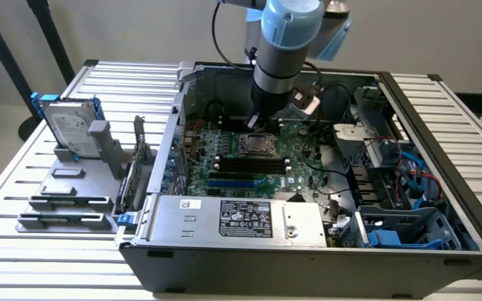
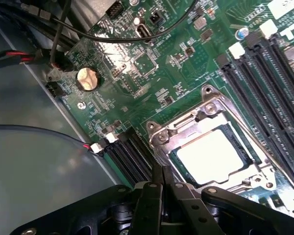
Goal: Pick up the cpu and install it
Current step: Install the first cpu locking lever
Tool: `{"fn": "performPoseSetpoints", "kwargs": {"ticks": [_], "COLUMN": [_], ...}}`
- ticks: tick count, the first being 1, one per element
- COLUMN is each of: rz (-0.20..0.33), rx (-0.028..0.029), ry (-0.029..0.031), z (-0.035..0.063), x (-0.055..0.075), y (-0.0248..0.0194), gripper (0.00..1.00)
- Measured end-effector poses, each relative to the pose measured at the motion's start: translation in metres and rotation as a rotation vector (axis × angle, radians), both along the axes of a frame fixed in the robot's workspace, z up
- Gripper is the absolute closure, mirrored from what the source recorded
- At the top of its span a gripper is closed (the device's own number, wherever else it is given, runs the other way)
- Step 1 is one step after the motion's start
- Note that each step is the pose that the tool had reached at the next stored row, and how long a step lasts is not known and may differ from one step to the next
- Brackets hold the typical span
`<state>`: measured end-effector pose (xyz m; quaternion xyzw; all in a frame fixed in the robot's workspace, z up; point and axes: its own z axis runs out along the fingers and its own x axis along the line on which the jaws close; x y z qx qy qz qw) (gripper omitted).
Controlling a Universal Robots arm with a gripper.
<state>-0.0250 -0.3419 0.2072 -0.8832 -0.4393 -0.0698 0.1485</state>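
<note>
The cpu, a small silver square with a pale rim, lies flat inside the metal socket frame on the green motherboard. In the exterior view the cpu sits at the board's middle, inside the open computer case. My gripper hovers just above the socket's edge, beside the chip. Its black fingers are almost closed. From the exterior view the gripper hangs at a slight tilt from the blue-jointed arm over the socket.
Black memory slots run beside the socket. A silver box with a black label fills the case's front. Cables and a coin battery lie near the socket. A hard drive in a blue frame stands on a grey holder outside the case.
</note>
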Motion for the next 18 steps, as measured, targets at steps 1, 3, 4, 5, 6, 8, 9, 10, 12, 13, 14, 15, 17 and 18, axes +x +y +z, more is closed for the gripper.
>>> {"fn": "performPoseSetpoints", "kwargs": {"ticks": [1,3,4,5,6,8,9,10,12,13,14,15,17,18], "rz": [0.000,-0.001,-0.002,-0.002,-0.003,-0.003,-0.003,-0.003,-0.003,-0.003,-0.003,-0.003,-0.003,-0.003], "rx": [0.0011,0.0036,0.0049,0.0061,0.0069,0.0079,0.0083,0.0084,0.0085,0.0084,0.0085,0.0085,0.0087,0.0092], "ry": [0.0004,0.0018,0.0027,0.0035,0.0044,0.0055,0.0056,0.0057,0.0057,0.0058,0.0058,0.0058,0.0059,0.0069], "z": [0.0014,0.0049,0.0067,0.0084,0.0101,0.0129,0.0142,0.0153,0.0171,0.0180,0.0191,0.0201,0.0224,0.0241], "x": [-0.001,-0.002,-0.003,-0.003,-0.004,-0.005,-0.006,-0.007,-0.010,-0.012,-0.013,-0.014,-0.015,-0.016], "y": [-0.0017,-0.0050,-0.0069,-0.0086,-0.0103,-0.0146,-0.0173,-0.0202,-0.0260,-0.0291,-0.0324,-0.0355,-0.0419,-0.0449], "gripper": [0.86,0.86,0.86,0.86,0.86,0.86,0.86,0.86,0.86,0.86,0.86,0.86,0.86,0.86]}}
